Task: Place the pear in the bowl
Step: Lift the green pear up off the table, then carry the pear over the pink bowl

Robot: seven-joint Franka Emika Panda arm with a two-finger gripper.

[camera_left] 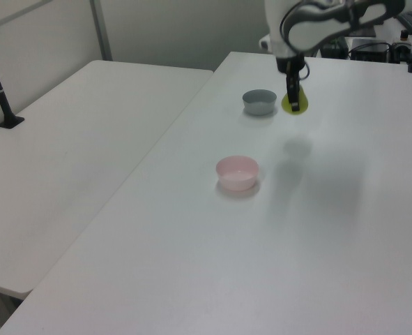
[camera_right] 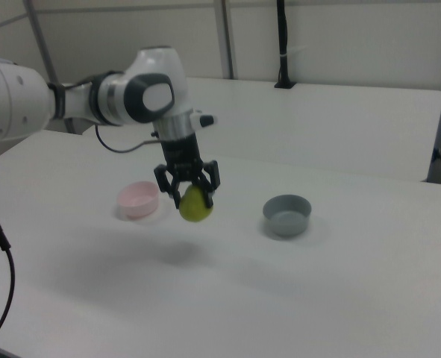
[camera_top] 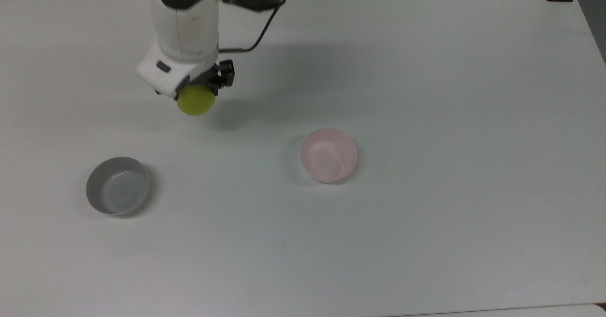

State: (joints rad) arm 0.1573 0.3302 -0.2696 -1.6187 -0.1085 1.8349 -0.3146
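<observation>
Gripper [camera_right: 188, 188] has jaws pinching the pear [camera_right: 194, 204], held clear above the table [camera_top: 426, 236], its shadow below. Pink bowl [camera_top: 328, 154] sits well apart to the top view's right; grey bowl [camera_top: 117, 185] on the other side. Risks: glossy fruit slipping from the 2 fingers mid-carry, or release off-centre, clipping the rim & tipping the light bowl.
</observation>
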